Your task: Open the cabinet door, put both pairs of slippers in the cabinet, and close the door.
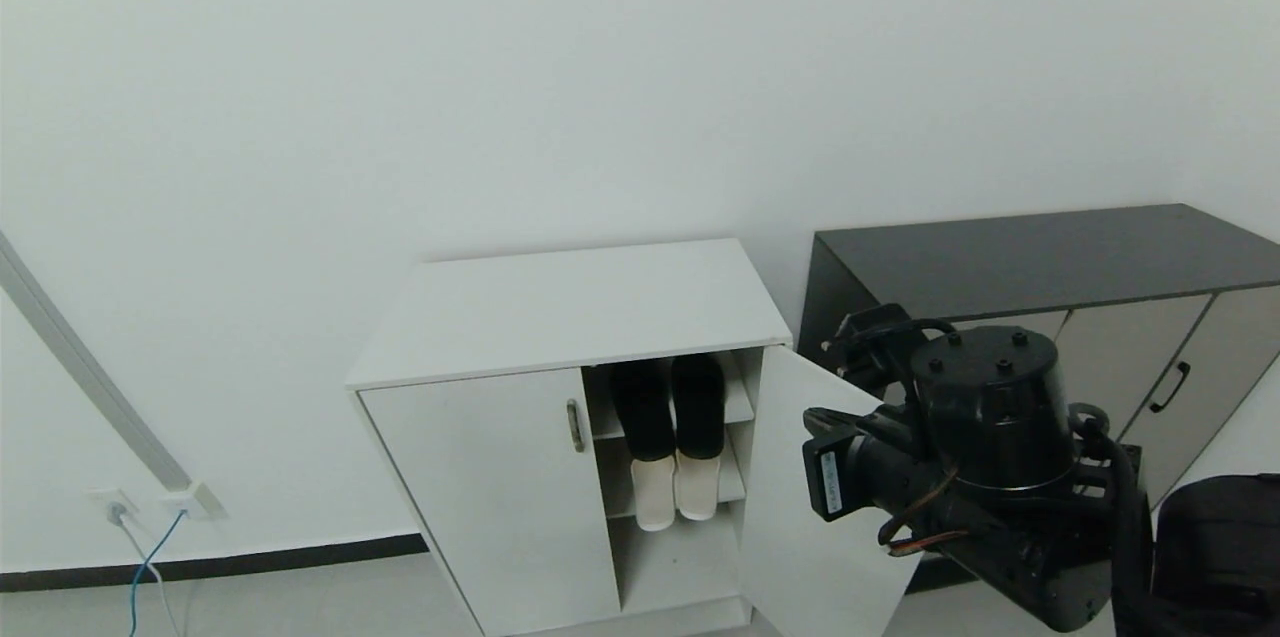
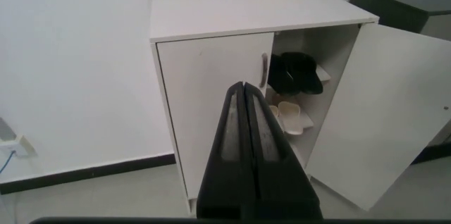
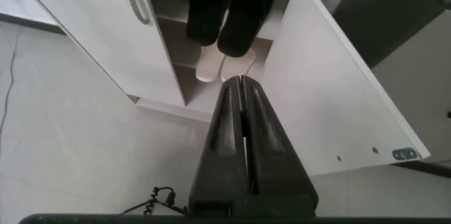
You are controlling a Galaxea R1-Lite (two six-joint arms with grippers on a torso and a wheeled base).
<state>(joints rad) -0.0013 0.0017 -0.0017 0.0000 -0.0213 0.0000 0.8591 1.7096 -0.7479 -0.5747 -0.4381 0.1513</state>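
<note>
a plain white wall and a pale floor frame a white two-door wooden cabinet (image 1: 560,317), with a dark-topped grey sideboard (image 1: 1040,257) just beside it on the robot's right. the cabinet's left door (image 1: 500,497) is shut. its flat white right door (image 1: 810,507) stands swung wide open. inside, a pair of black slippers (image 1: 670,407) lies on the upper shelf and a pair of white slippers (image 1: 675,492) on the shelf below.

the left end effector (image 2: 244,89) has its fingers pressed together, holding nothing, out in front of the shut door. the right end effector (image 3: 243,83) is likewise together and empty, in front of the open compartment and near the open door.

to my eye the stowing is done and only the closing is left. that seems to call for the right arm to get behind the door's free edge and push it round its hinge until it meets the frame. no grip is needed, just a steady sweep. it should also mind that the slippers don't jut out far enough to stop the door.
</note>
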